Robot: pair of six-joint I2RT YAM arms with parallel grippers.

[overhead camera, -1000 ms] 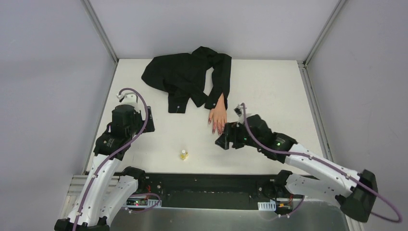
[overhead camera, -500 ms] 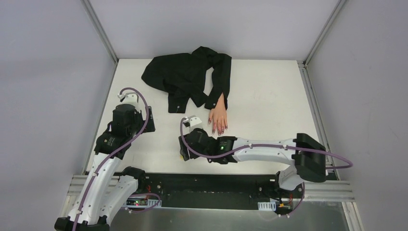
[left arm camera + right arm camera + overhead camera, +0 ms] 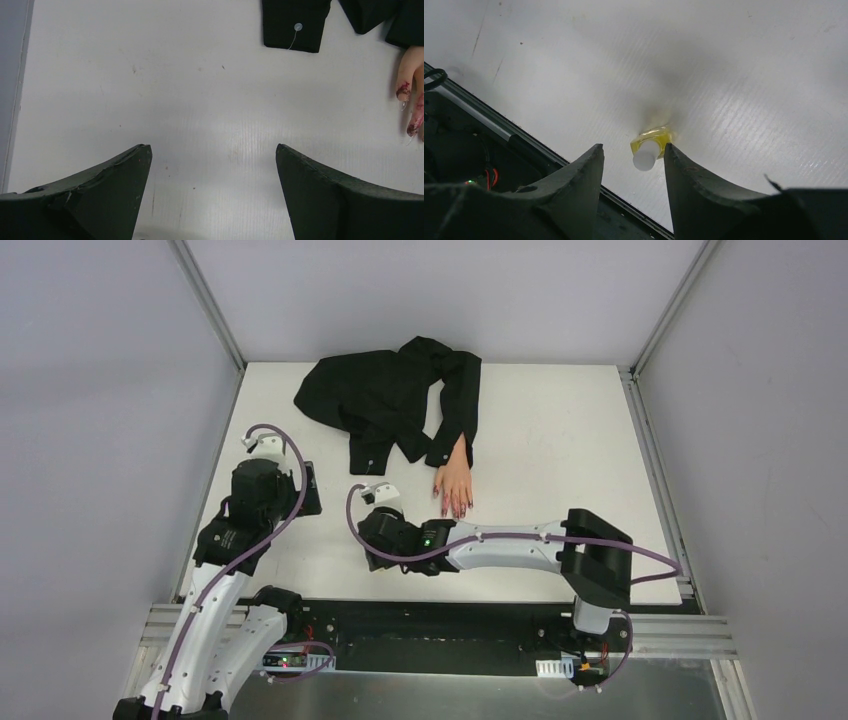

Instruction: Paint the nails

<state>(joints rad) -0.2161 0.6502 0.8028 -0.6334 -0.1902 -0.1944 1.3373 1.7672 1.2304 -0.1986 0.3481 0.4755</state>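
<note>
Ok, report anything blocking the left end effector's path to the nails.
The right arm's wrist does, though in the left wrist view only bare table lies between the open left end effector and the nails. The black cuff lies off that line.

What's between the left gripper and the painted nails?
Only bare table in the left wrist view; from above, the right arm's wrist hangs over that stretch.

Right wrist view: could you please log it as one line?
right pincer: open around small yellow white-capped polish bottle | left pincer: open, empty
</note>
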